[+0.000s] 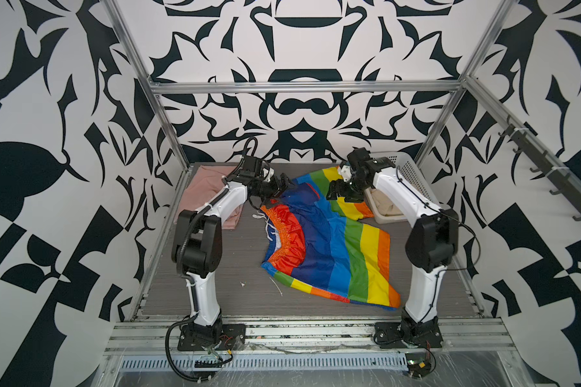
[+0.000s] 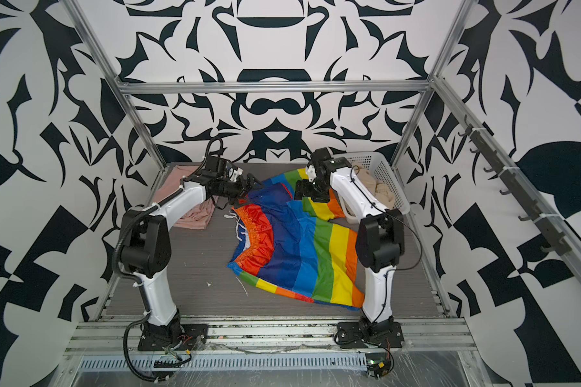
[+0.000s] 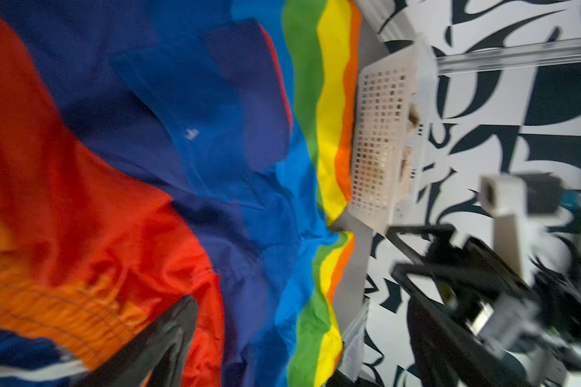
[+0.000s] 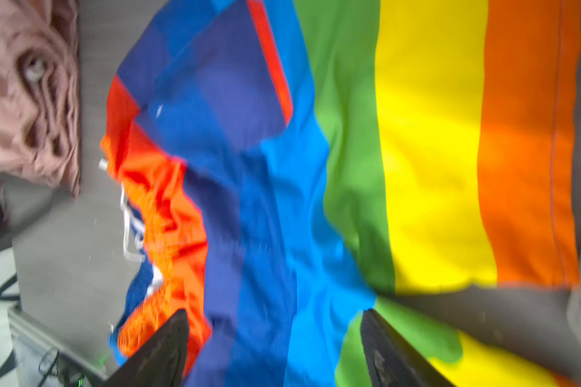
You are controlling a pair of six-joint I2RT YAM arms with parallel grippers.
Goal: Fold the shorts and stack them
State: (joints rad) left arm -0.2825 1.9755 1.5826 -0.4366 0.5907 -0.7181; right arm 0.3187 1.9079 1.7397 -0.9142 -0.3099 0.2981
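From my seat, taking the back wall as 12 on the table (image 1: 215,284), the rainbow shorts (image 1: 329,248) lie spread from the centre out toward 4, with one leg running up to 1. The pink shorts (image 1: 208,197) sit folded at 10. The beige shorts (image 2: 381,192) are heaped in the basket (image 1: 413,174) at 2.

The left gripper (image 1: 285,183) hovers at 11 over the waist end, its jaws wide apart and empty. The right gripper (image 1: 336,192) hangs at 1 above the far leg, its jaws also apart with nothing between them.

What worries me is the cloth. The rainbow fabric is thin, shiny and slick, so I judge a pinch could take only the top layer, or the cloth could slip out mid-fold. The elastic waist is gathered and bunched, which could skew the fold line. The white drawstring (image 1: 269,228) trails loose at 9 of the garment, and a finger could snag it. The far leg's hem lies against the basket wall, a stiff perforated plastic, so a careless lift there might drag the basket. My left arm crosses above the pink cotton-like pile and could ruffle it if it drops low.
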